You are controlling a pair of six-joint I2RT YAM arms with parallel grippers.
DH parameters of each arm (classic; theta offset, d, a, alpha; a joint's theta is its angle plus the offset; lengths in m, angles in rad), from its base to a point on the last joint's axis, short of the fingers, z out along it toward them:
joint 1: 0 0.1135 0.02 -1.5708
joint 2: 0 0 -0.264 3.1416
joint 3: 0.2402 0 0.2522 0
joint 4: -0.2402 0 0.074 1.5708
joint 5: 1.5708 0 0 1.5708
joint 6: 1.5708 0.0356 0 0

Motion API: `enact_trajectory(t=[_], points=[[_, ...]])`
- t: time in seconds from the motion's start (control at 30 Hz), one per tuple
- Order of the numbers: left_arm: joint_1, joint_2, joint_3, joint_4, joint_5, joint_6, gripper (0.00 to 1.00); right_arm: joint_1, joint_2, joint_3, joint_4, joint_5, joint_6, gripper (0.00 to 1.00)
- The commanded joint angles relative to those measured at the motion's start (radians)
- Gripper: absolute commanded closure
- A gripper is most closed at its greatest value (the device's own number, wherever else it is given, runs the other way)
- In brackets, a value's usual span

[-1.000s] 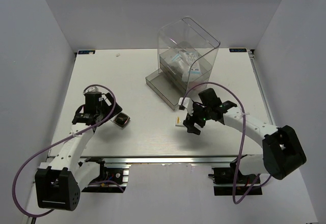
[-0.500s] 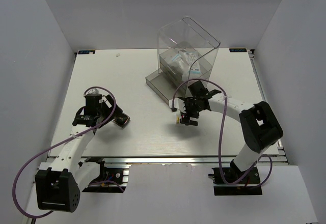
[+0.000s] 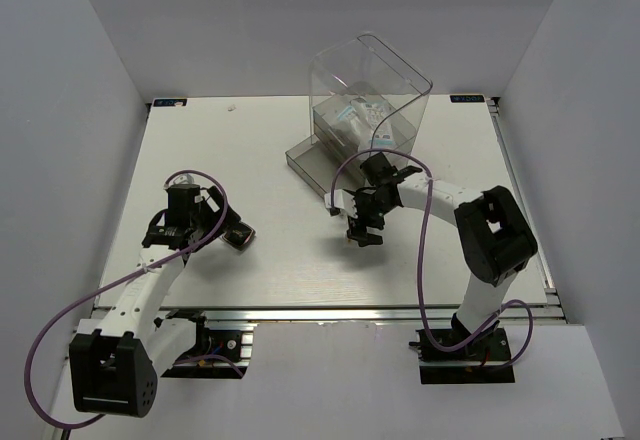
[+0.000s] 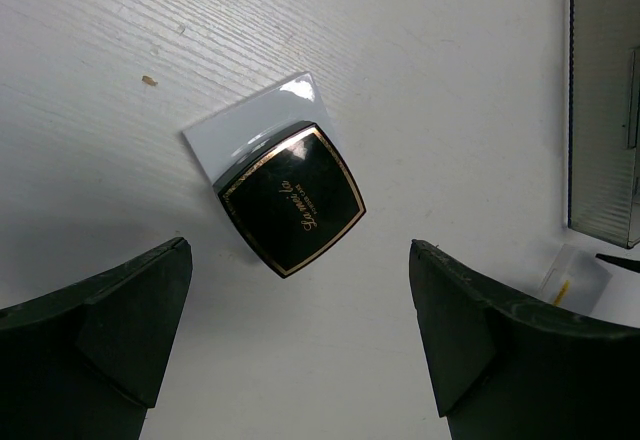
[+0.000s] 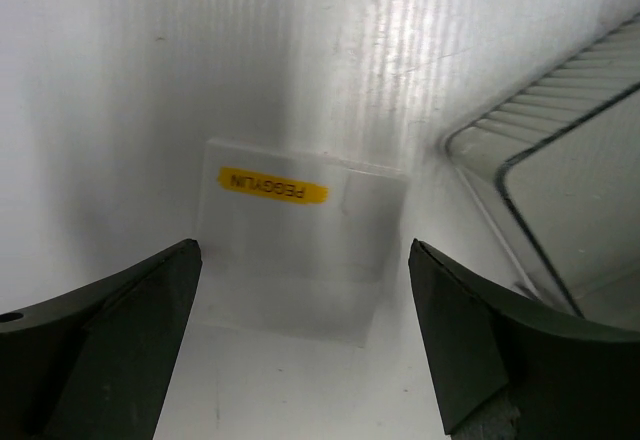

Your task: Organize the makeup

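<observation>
The left arm (image 3: 150, 270) reaches toward the middle of the white tabletop (image 3: 250, 150). Its jaws are spread wide above a black square compact (image 4: 292, 200) and hold nothing. The compact has a thin gold border and gold script on its lid. It lies flat, turned cornerwise to the jaws, and overlaps a glossy white card (image 4: 250, 125) that sticks out beyond its far corner. In the overhead view only part of the compact shows, just beside the left arm's tip.

The right arm (image 3: 450, 200) bends back toward the tabletop's middle. Its jaws point down just in front of the open drawer (image 3: 318, 165) of the tall clear case (image 3: 370, 95). They are spread too, one on each side of a small clear flat box (image 5: 300, 240) with a yellow label (image 5: 272, 187). The box lies flat on the tabletop, near the drawer's rounded corner but apart from it. Whether the jaws touch the box's edges cannot be told.

Inside the case sits a white packet with blue print (image 3: 360, 115). The compact and the flat box lie well apart on the tabletop.
</observation>
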Motion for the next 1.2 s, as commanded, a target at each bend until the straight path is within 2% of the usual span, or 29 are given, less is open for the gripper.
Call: enact_trajectory(t=[0.0,0.4,0.77,0.83,0.87,0.9,0.93,0.97,1.0,1.03,1.17], points=[[0.004,-0.007,0.004,0.018,0.009,0.007,0.02,0.008,0.008,0.022,-0.097,-0.041,0.001,0.11],[0.004,0.024,0.013,0.037,0.009,0.013,0.02,0.029,0.03,-0.039,-0.044,0.034,0.09,0.11],[0.004,0.007,-0.004,0.034,0.009,0.004,0.02,0.085,0.051,-0.113,0.062,0.181,0.186,0.11],[0.004,0.007,-0.004,0.03,0.01,0.006,0.02,0.086,0.051,-0.107,0.059,0.177,0.189,0.23],[0.004,0.007,-0.002,0.029,0.009,0.009,0.02,0.085,0.048,-0.103,0.05,0.166,0.182,0.41],[0.004,0.007,-0.002,0.026,0.009,0.01,0.02,0.085,0.036,-0.091,0.038,0.154,0.173,0.54],[0.004,0.009,-0.004,0.026,0.041,0.015,0.02,0.085,0.016,-0.084,0.003,0.117,0.148,0.81],[0.004,0.007,-0.005,0.026,0.044,0.018,0.02,0.085,0.016,-0.076,-0.016,0.096,0.136,0.91],[0.004,0.007,-0.008,0.026,0.046,0.021,0.02,0.085,-0.014,-0.068,-0.036,0.074,0.123,0.98],[0.004,0.006,-0.011,0.027,0.05,0.024,0.02,0.085,-0.031,-0.051,-0.056,0.016,0.094,1.0],[0.004,-0.023,-0.044,0.084,0.131,0.05,0.02,0.098,-0.141,0.022,-0.16,-0.131,0.063,1.0]])
